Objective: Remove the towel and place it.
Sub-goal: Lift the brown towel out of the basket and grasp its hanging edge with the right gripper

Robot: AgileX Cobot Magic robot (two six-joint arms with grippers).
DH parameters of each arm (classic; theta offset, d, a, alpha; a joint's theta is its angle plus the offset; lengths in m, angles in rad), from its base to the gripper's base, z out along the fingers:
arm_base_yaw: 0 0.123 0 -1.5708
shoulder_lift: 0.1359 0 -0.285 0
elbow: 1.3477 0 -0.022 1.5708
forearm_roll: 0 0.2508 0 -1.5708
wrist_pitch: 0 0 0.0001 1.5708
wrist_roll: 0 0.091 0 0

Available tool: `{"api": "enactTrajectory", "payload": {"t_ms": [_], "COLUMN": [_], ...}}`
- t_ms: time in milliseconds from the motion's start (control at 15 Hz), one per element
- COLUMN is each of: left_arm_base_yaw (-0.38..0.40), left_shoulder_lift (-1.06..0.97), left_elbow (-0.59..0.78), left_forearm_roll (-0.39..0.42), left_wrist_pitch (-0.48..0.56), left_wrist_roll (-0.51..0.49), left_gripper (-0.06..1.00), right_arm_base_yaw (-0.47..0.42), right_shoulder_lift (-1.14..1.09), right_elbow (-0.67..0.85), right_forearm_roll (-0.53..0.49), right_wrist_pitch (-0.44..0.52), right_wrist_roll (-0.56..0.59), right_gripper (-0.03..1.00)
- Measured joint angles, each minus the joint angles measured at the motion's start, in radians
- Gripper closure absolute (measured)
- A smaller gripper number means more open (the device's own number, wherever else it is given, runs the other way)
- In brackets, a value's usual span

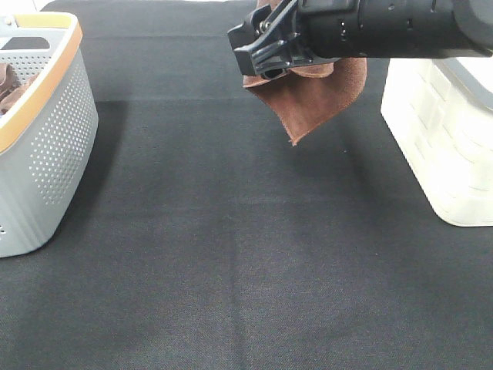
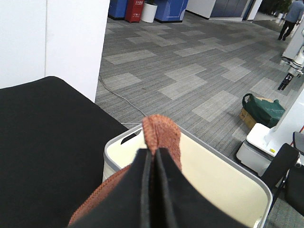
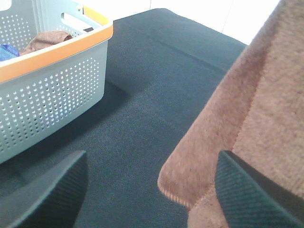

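On the left stands a grey basket (image 1: pixel 54 154) with an orange rim and dotted walls. A bunched brown cloth (image 1: pixel 9 85) lies inside it, and the right wrist view shows something blue beside that cloth. The basket sits on a black table cover (image 1: pixel 231 270) that fills the middle of the scene.

Further right, the towel (image 1: pixel 308 100) hangs in the air above the table, with one corner pointing down. It is between the two baskets, nearer the white one, just under a black arm (image 1: pixel 385 27) that crosses the top of the high view. This is the right arm.

In the left wrist view, the left gripper (image 2: pixel 153 154) has its fingers (image 2: pixel 166 190) pressed together on the towel. A fold of the towel pokes out past the tips and more of it bulges out to the side below them.

In the right wrist view, the right gripper (image 3: pixel 152 161) has its fingers (image 3: pixel 52 190) spread wide apart. The towel's hemmed edge hangs against one finger, while the other finger is well clear of it.

On the right stands a white basket (image 1: pixel 439 146) with a brick-like pattern on its wall. The left wrist view looks into it just past the fingertips, and the part of the inside that shows is pale and bare.
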Motion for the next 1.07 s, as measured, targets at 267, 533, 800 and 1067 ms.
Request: {"api": "enactTrajectory", "payload": {"t_ms": [267, 533, 800, 1067], "left_arm_base_yaw": [0.0, -0.002, -0.002, -0.002], "left_shoulder_lift": [0.0, -0.001, -0.037, -0.04], "left_elbow": [0.0, 0.0, 0.0, 0.0], "left_forearm_roll": [0.063, 0.058, 0.064, 0.069], "left_wrist_pitch": [0.008, 0.031, 0.072, 0.072], "left_wrist_roll": [0.006, 0.006, 0.006, 0.006], "left_gripper": [0.94, 0.94, 0.94, 0.94], "right_arm_base_yaw": [-0.001, -0.001, -0.001, -0.001], "right_shoulder_lift": [0.0, 0.0, 0.0, 0.0], "right_elbow": [0.0, 0.0, 0.0, 0.0], "right_forearm_roll": [0.008, 0.009, 0.086, 0.185], "right_wrist_pitch": [0.0, -0.015, -0.05, -0.052], "right_wrist_roll": [0.0, -0.002, -0.088, -0.146], "right_gripper": [0.26, 0.26, 0.25, 0.17]}}
